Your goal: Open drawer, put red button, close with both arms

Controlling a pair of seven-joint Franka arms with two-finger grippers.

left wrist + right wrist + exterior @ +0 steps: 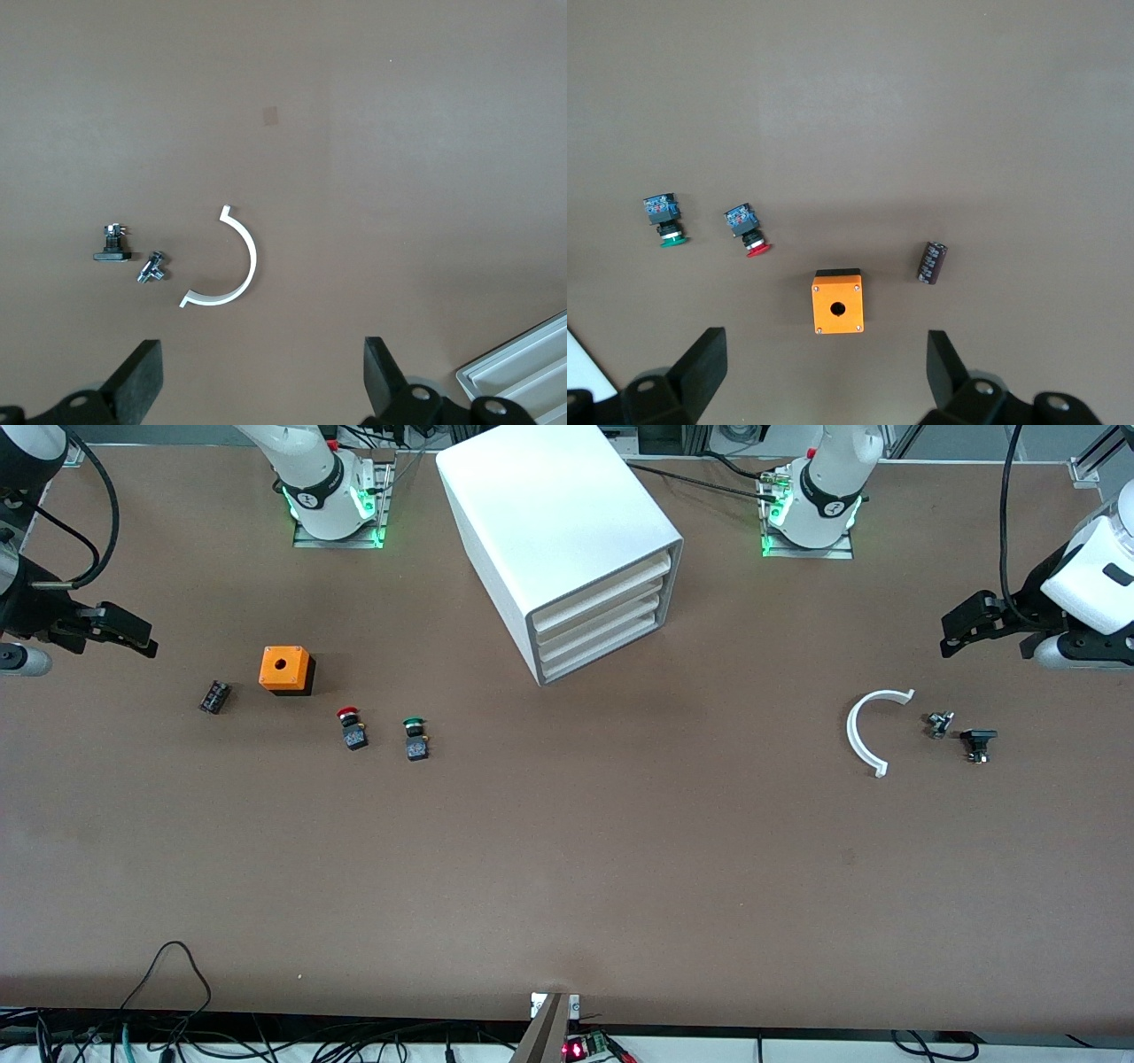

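Note:
The white cabinet (567, 522) stands in the middle of the table between the two bases, and its four alike drawers (602, 615) are all pushed in. The red button (348, 726) lies on its side toward the right arm's end, beside a green-capped one (414, 738); it also shows as the red button (749, 233) in the right wrist view. My right gripper (133, 636) (827, 367) hangs open and empty over the table near the orange box. My left gripper (961, 624) (263, 372) hangs open and empty over the left arm's end. A corner of the cabinet (523, 372) shows in the left wrist view.
An orange box (285, 670) with a round hole and a small dark block (214, 696) lie near the buttons. A white half-ring (873, 731) and two small dark parts (939, 724) (977, 742) lie toward the left arm's end. Cables run along the edge nearest the camera.

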